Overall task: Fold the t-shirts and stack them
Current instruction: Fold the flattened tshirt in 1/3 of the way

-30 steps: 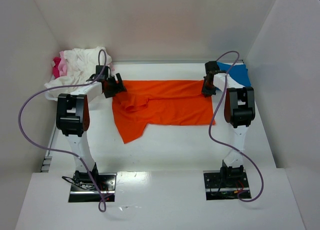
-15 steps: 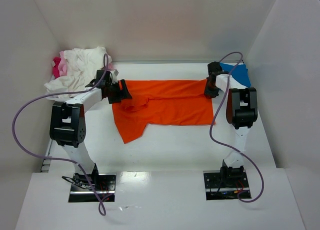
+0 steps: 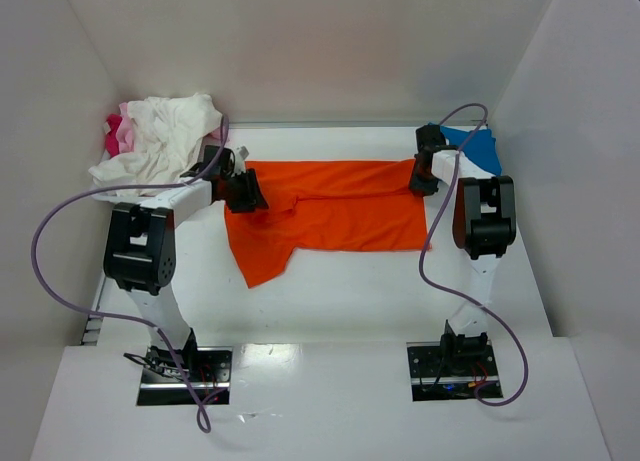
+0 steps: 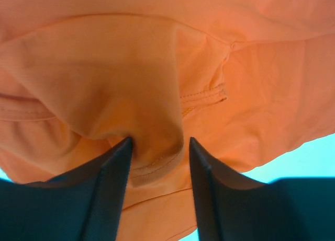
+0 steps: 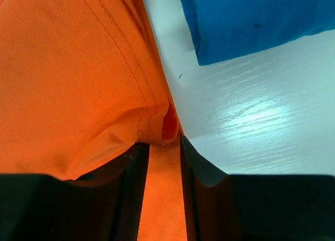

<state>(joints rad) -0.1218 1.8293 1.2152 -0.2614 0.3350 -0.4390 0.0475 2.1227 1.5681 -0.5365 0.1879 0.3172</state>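
Note:
The orange t-shirt [image 3: 340, 206] lies spread flat mid-table, a sleeve trailing toward the front left. My left gripper [image 3: 245, 193] sits on its left edge. In the left wrist view its fingers [image 4: 112, 188] straddle a raised fold with a stitched hem [image 4: 157, 165], jaws apart, so the left gripper [image 4: 159, 144] is open. My right gripper [image 3: 422, 181] rests at the shirt's far right corner, open, and in the right wrist view a curled hem [image 5: 165, 123] lies between the tips of the right gripper [image 5: 161, 141]. The blue t-shirt [image 3: 478, 149] lies behind it.
A heap of white [image 3: 160, 136] and pink [image 3: 118, 133] t-shirts sits at the back left corner. White walls close in the table on the left, back and right. The blue shirt's edge [image 5: 251, 21] lies a short strip of bare table [image 5: 251, 121] away from the orange hem.
My left gripper slid further right over the orange shirt and its jaws narrowed around a fold. My right gripper's jaws came apart at the right corner.

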